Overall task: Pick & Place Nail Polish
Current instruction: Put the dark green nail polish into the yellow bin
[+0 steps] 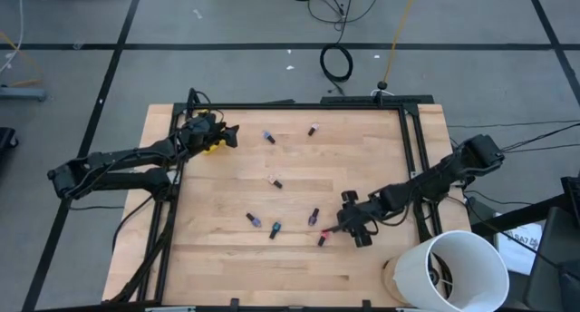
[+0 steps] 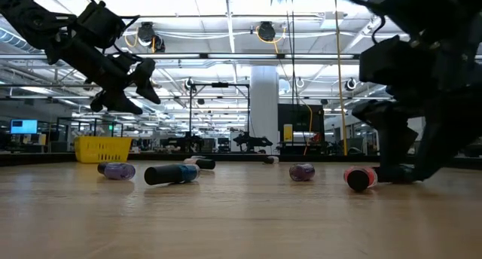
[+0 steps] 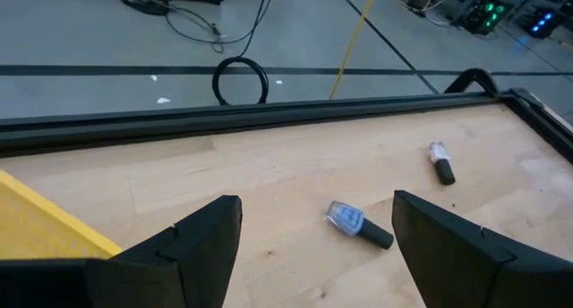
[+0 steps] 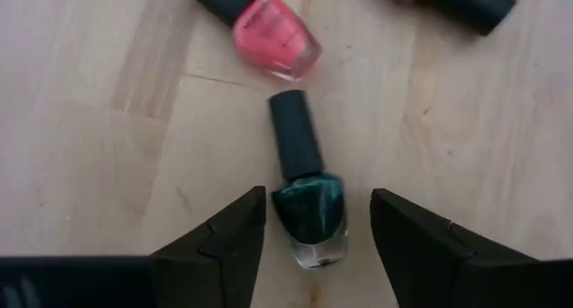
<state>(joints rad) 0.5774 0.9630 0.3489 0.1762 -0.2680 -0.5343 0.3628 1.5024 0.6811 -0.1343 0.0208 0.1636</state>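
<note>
Far left of the high view, the left arm reaches in over the tabletop, and the left tool hangs in the upper left of the wood, right beside the small yellow bin. Its own camera shows the two dark fingers spread apart with nothing between them, the bin's yellow edge at lower left, and a pale blue bottle lying on its side ahead, with a whitish bottle farther off to the right.

Across the middle, the nail polish is scattered and lying flat: the pale blue bottle and a pinkish bottle near the top, a small one at centre, then a purple bottle, a teal bottle and a dark purple bottle lower down.

On the right, the right tool is down low at the lower right of the wood. Its wrist camera shows the fingers apart, straddling a dark green bottle that lies between them, seemingly not pinched. A pink bottle lies just past its cap. A white bucket sits at bottom right.
</note>
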